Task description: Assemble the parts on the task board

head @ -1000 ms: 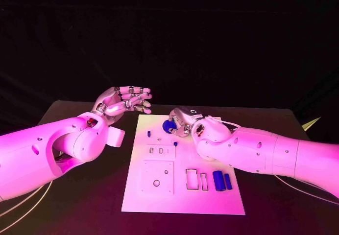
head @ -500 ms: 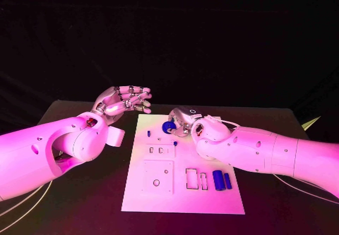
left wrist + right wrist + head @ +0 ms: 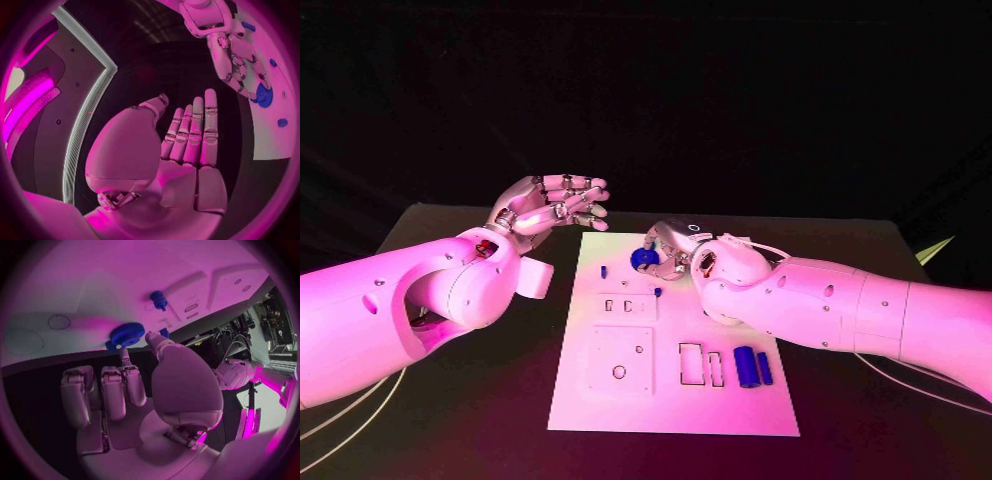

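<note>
The white task board (image 3: 675, 400) lies in the middle of the black table. At its far end my right hand (image 3: 678, 250) pinches a blue gear (image 3: 643, 258) between thumb and a finger, low over the board. In the right wrist view the gear (image 3: 127, 334) sits at the fingertips (image 3: 125, 354) against the board (image 3: 81, 295), with a blue peg (image 3: 158, 299) standing beyond it. My left hand (image 3: 553, 205) is raised beside the board's far left corner, fingers apart and holding nothing. The left wrist view shows its bare palm (image 3: 187, 150) and the gear (image 3: 262, 95) under my right hand (image 3: 231, 55).
Two blue cylinders (image 3: 754, 368) lie side by side on the board's near right, next to rectangular slots (image 3: 691, 364). A small blue peg (image 3: 604, 271) and another (image 3: 658, 293) stand on the board's far half. A square plate with a round hole (image 3: 619, 372) sits at the near left.
My right hand has kept the gear about where it was. The left hand has stayed where it was.
</note>
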